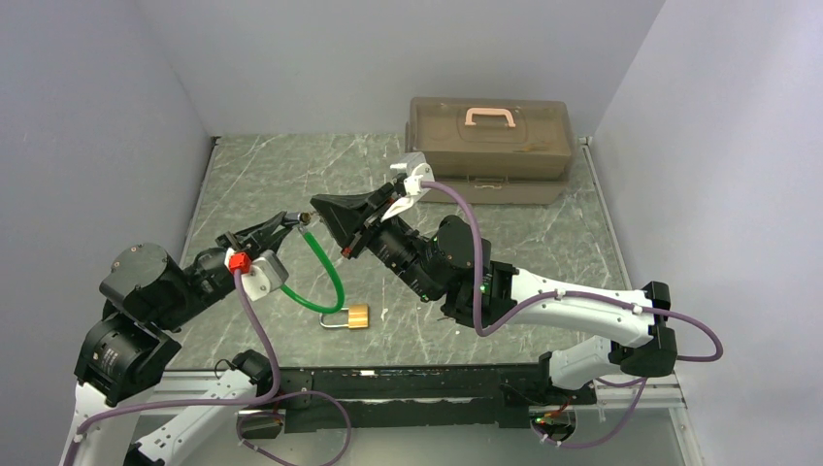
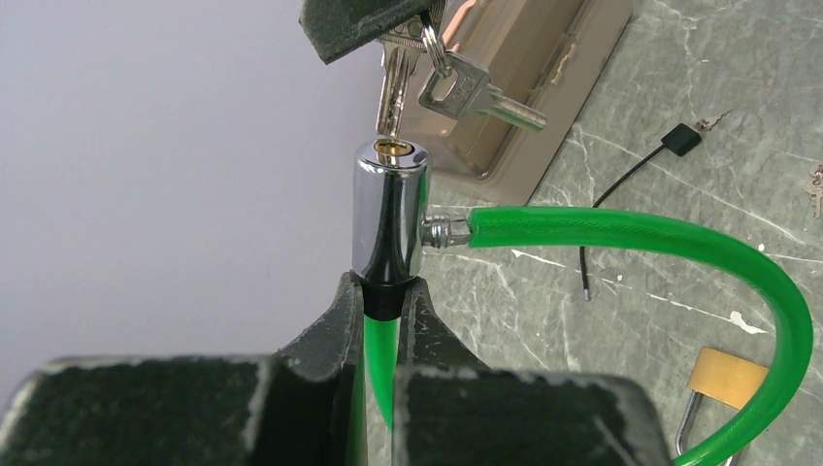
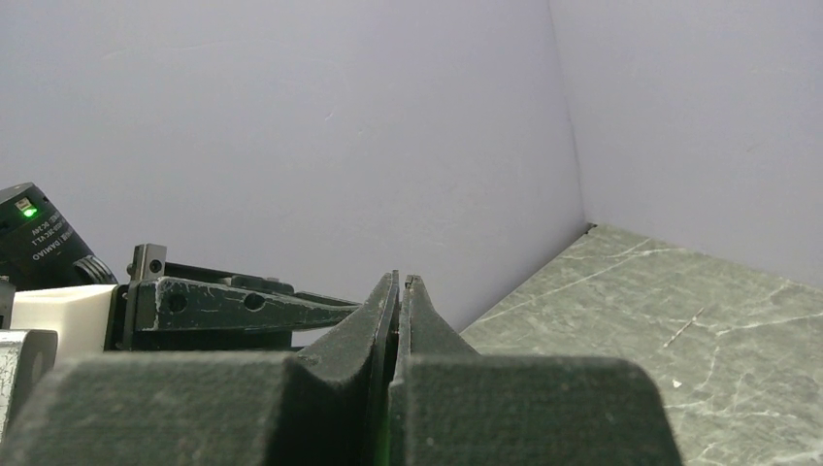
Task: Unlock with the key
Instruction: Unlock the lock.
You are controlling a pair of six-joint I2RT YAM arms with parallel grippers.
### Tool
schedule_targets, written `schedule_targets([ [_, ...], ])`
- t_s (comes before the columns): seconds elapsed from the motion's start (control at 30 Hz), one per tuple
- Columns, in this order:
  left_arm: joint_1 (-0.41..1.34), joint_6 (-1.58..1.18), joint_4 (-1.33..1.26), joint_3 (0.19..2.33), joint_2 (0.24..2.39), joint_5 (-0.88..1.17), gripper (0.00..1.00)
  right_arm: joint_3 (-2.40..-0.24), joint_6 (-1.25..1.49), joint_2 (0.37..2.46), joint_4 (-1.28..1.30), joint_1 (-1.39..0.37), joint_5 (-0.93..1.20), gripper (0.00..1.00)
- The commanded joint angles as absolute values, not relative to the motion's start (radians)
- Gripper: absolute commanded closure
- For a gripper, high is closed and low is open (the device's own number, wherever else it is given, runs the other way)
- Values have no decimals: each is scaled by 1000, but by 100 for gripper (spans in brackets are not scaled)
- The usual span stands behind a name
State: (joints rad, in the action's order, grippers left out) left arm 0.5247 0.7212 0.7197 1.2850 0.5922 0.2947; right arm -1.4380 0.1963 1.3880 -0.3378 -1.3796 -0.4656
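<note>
My left gripper is shut on the black collar of a green cable lock and holds its chrome cylinder level. The cylinder's keyhole faces right. From the right, my right gripper is shut on the key, a thin silver one, whose tip sits at the keyhole. A second key of the bunch dangles beside it. In the right wrist view the jaws of the right gripper are pressed together and the key is hidden. In the top view both grippers meet above the table's left middle, the left gripper beside the cylinder.
The green cable loops above a brass padlock lying on the marble table. A brown toolbox with a pink handle stands at the back. A thin black wire and a few small keys lie on the table.
</note>
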Motion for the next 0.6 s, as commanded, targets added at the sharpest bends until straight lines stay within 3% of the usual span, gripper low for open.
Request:
schedule_targets([
  [0.0, 520, 721, 635, 1309, 583, 312, 100, -1468, 218, 1395, -362, -1376, -468, 100],
  [0.43, 520, 766, 624, 1247, 571, 281, 100, -1433, 209, 1360, -377, -1377, -462, 100],
  [0.57, 519, 881, 525, 1087, 484, 292, 100, -1350, 187, 1301, -392, -1376, -444, 100],
])
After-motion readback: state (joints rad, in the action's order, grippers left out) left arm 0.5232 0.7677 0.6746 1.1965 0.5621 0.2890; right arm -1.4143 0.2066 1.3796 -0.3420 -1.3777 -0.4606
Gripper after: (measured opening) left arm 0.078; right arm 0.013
